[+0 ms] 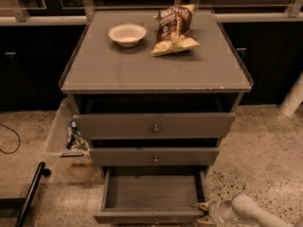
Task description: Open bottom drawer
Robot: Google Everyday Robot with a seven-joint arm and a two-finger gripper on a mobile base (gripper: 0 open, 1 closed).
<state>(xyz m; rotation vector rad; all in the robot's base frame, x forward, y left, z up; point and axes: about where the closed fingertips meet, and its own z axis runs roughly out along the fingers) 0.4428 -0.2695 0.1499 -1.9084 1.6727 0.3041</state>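
Cable [9, 143] is curling over the speckled floor [265, 141] at the far left, and a black bar [31, 195] is slanting up from the bottom edge just below it. Right of these, a clear bin [57, 134] is standing against the cabinet's left side, holding a few packets [75, 137]. The grey cabinet [156, 74] is filling the middle of the view, with a metal rail [42, 20] running behind it.

On its top, a white bowl [127, 34] is sitting toward the back left. A brown chip bag [174, 30] is lying just right of the bowl, apart from it.

Below the top, three drawer fronts are stepping downward. The top drawer [118, 126] and the middle drawer [123, 156] are each showing a small round knob at centre and a dark gap above. The bottom drawer [151, 193] is standing well out toward the camera, far beyond the other two. Its grey inner floor is lying exposed and its knob [155, 220] is peeking at the bottom edge of the view.

At the drawer's front right corner, the gripper [204, 213] is sitting low near the floor, touching or just beside that corner; how its grip is set is not clear. The white arm [251, 213] is reaching away from it to the lower right. Further right, a white post [293, 97] is leaning at the edge.
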